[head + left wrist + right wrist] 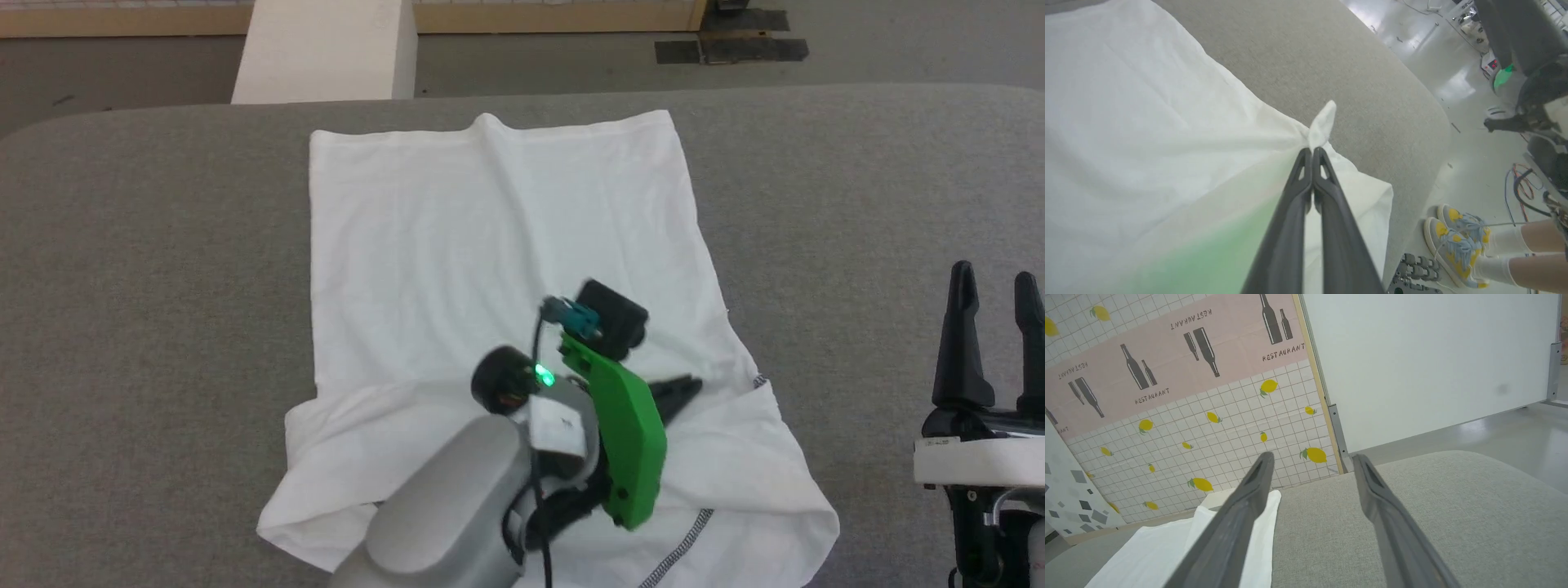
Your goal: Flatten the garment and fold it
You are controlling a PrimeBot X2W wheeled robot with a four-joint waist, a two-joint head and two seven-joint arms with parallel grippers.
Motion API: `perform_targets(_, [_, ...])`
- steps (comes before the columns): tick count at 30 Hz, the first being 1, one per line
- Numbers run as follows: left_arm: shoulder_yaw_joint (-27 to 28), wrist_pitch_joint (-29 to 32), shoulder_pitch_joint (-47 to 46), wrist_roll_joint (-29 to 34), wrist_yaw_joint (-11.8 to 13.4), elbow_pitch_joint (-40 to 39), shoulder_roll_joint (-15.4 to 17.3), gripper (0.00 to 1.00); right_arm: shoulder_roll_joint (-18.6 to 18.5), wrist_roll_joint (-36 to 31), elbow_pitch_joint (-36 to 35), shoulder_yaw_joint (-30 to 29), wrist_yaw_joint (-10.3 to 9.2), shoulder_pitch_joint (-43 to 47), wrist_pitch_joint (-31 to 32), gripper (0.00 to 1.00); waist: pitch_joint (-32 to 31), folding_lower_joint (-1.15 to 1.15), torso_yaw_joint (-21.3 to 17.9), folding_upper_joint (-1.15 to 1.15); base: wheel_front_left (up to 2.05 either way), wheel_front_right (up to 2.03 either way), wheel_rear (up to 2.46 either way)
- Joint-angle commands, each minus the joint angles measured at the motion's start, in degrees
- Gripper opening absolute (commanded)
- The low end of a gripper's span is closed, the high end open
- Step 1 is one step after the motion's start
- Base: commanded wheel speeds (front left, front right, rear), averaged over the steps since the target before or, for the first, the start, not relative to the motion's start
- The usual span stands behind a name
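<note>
White garment [490,245] pinched at bunched edge by clamped left pincer [1312,151]; right pincer [994,276] apart, off cloth.

"RESTAURANT" in dark capitals, printed repeatedly on the pink wallpaper band [1167,351], well beyond and up-left of the right claw [1312,458], beside each pair of bottle silhouettes [1137,367]. Two copies apparently upside down. Cut off to "ANT" at the far left. Small label [939,442] on the claw's white base, too small to read.
</note>
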Motion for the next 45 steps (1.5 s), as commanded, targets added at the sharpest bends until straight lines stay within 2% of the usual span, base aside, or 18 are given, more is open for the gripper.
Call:
perform_targets(1, [-2.17,-0.46,-1.09,-0.02,0.20,1.60,0.09,0.00,0.01,0.43,0.34,0.08,-0.08,-0.61,-0.60,1.00,1.36,0.00,-2.29,-0.01,0.00,0.00,0.00])
perform_targets(4, [-7.26,-0.35,-0.97,-1.51,0.08,4.56,0.08,0.00,0.01,0.61,0.86,-0.18,-0.08,-0.52,-1.12,1.00,1.72,0.00,-2.97,-0.01,0.00,0.00,0.00])
perform_targets(8, [-12.25,2.85,-0.32,-3.74,-0.13,8.47,0.08,0.00,0.01,0.66,1.19,-0.56,-0.08,-0.35,-1.61,1.00,1.91,0.00,-2.86,-0.01,0.00,0.00,0.00])
perform_targets(9, [-12.94,3.89,0.03,-5.11,-0.15,9.00,0.08,0.33,0.01,0.66,1.31,-0.71,-0.08,-0.31,-1.73,1.00,1.84,0.00,-2.56,-0.01,0.00,0.00,0.00])
perform_targets(10, [-13.17,4.40,0.18,-6.05,0.10,9.27,0.08,1.00,0.01,0.65,1.41,-0.74,-0.08,-0.33,-1.80,1.00,1.76,0.00,-2.30,-0.01,0.00,0.00,0.00])
perform_targets(15, [-10.62,2.99,0.10,-13.05,0.77,6.33,0.08,1.00,0.01,0.42,1.74,-0.04,-0.08,-0.60,-1.86,1.00,0.81,0.00,-0.25,-0.01,0.00,0.00,0.00])
perform_targets(17, [-7.24,-0.03,-0.38,-15.87,1.47,3.96,0.08,1.00,0.01,0.12,1.72,0.04,-0.08,-0.74,-1.73,1.00,0.50,0.00,0.55,-0.01,0.00,0.00,0.00])
perform_targets(20, [-0.13,-8.41,-2.43,-15.04,3.14,1.35,1.23,1.00,0.01,-0.21,1.62,0.33,-0.08,-0.94,-1.12,1.00,-0.21,0.00,1.59,-0.01,0.00,0.00,0.00])
perform_targets(22, [5.05,-15.98,-3.27,-12.33,5.01,0.46,3.56,1.00,0.01,-0.42,1.55,0.80,-0.08,-1.09,-0.42,1.00,-0.57,0.00,1.86,-0.01,0.00,0.00,0.00])
perform_targets(24, [8.70,-22.46,-3.59,-7.76,7.81,0.81,7.43,1.00,0.01,-0.37,1.87,1.34,-0.08,-1.12,1.08,1.00,-0.89,0.00,1.93,-0.01,0.00,0.00,0.00])
perform_targets(30, [15.45,-38.39,0.23,1.65,12.87,1.67,16.42,1.00,0.01,-0.86,2.32,2.88,-0.08,-1.27,6.51,1.00,-1.14,0.00,1.97,-0.01,0.00,0.00,0.00])
perform_targets(33, [19.01,-41.21,3.25,3.97,15.10,0.71,17.87,1.00,0.01,-1.15,2.75,3.73,-0.08,-2.95,10.34,1.00,-0.03,0.00,1.59,-0.01,0.00,0.00,0.00])
perform_targets(37, [24.73,-41.74,7.45,7.18,17.15,-5.22,17.00,1.00,0.01,-1.15,3.53,2.80,-0.08,-10.04,16.80,1.00,3.06,0.00,1.75,-0.01,0.00,0.00,0.00])
perform_targets(41, [28.57,-41.77,10.43,10.33,16.53,-10.32,15.13,1.00,-0.13,-3.25,8.51,0.90,-0.08,-21.03,27.05,1.00,7.01,0.00,3.05,-0.01,0.00,0.00,0.00])
perform_targets(45, [29.78,-41.77,10.16,13.22,15.33,-12.60,13.96,1.00,-3.36,-7.17,15.03,2.76,-0.08,-33.15,36.77,1.00,11.74,0.00,4.85,-0.01,0.00,0.00,0.00])
